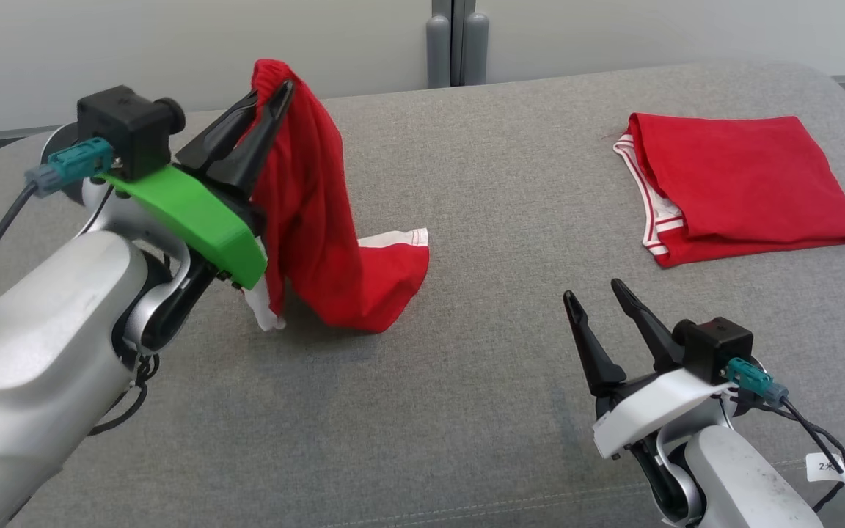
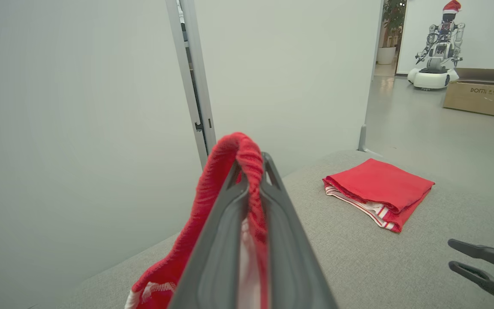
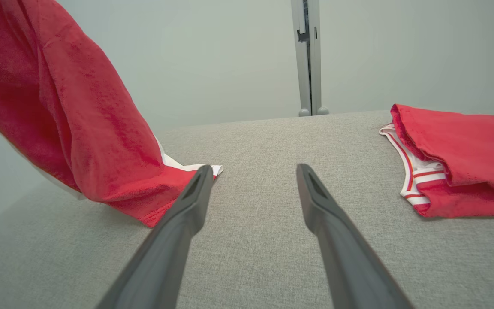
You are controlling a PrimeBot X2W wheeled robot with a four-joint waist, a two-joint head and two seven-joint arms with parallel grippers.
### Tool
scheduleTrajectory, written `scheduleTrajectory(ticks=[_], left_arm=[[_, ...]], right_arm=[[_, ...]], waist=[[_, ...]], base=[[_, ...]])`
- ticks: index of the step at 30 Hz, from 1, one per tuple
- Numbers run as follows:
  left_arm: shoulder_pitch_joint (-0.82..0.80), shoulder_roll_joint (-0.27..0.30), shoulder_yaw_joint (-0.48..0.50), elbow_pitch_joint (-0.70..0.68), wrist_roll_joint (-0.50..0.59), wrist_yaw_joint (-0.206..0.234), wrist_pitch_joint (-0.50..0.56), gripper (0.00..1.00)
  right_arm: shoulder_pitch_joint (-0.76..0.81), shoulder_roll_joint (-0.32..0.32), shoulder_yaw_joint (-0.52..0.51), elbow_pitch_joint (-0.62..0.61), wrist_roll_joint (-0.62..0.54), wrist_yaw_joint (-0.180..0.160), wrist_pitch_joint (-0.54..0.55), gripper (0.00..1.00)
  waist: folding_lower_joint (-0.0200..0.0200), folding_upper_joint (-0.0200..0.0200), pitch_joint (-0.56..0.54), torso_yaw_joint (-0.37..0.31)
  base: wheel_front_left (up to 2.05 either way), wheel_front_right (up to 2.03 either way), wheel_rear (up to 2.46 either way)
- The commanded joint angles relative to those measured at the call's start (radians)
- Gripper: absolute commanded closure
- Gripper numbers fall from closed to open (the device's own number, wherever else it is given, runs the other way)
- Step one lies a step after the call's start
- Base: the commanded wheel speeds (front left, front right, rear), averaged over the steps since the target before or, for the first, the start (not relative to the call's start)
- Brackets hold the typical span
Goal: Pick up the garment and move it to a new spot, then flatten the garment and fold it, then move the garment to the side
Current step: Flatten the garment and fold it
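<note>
Left hand (image 1: 272, 92) clamps the red garment (image 1: 320, 220) by its ribbed edge, raised at ten o'clock on the counter (image 1: 466, 381), lower end resting there. Right hand (image 1: 593, 290), at five o'clock, stands wide and empty. The cloth looks soft, light and floppy, so the trailing white-trimmed corner seems the best second hold.

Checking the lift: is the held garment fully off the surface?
No, the garment touches the grey surface at its lower end, below the left gripper.
</note>
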Motion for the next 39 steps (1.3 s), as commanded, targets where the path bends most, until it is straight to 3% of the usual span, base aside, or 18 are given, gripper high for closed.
scheduleTrajectory(ticks=[1, 9, 24, 31, 34, 39], left_arm=[[-0.037, -0.010, -0.005, -0.016, 0.015, 0.002, 0.021, 1.00], [-0.087, -0.057, -0.001, -0.031, 0.002, 0.011, 0.045, 1.00], [0.129, 0.025, 0.048, 0.178, -0.090, -0.002, -0.071, 1.00], [0.218, 0.007, 0.100, 0.330, -0.122, -0.035, -0.112, 1.00], [0.244, -0.012, 0.149, 0.401, -0.097, -0.054, -0.118, 1.00], [0.282, -0.052, 0.262, 0.465, 0.033, -0.069, -0.117, 1.00]], right_arm=[[0.007, 0.006, 0.000, 0.001, -0.002, 0.000, -0.003, 0.00], [0.005, 0.018, -0.001, -0.001, 0.004, 0.000, -0.003, 0.00], [-0.010, -0.001, -0.018, -0.006, -0.009, 0.000, -0.003, 0.00], [-0.020, -0.012, -0.007, -0.005, -0.011, 0.000, -0.003, 0.00], [-0.032, -0.016, 0.002, -0.006, -0.008, 0.000, -0.003, 0.00], [-0.039, -0.024, 0.015, -0.006, -0.002, 0.000, -0.003, 0.00]], waist=[[0.0000, 0.0000, -0.002, -0.006], [0.0000, 0.0000, 0.006, -0.038], [0.0000, 0.0000, 0.041, -0.021], [0.0000, 0.0000, 0.060, -0.011], [0.0000, 0.0000, 0.067, -0.015], [0.0000, 0.0000, 0.078, -0.027]], base=[[0.00, 0.00, 0.00], [0.00, 0.00, 0.00], [0.00, 0.00, 0.00], [0.00, 0.00, 0.00], [0.00, 0.00, 0.00], [0.00, 0.00, 0.00]])
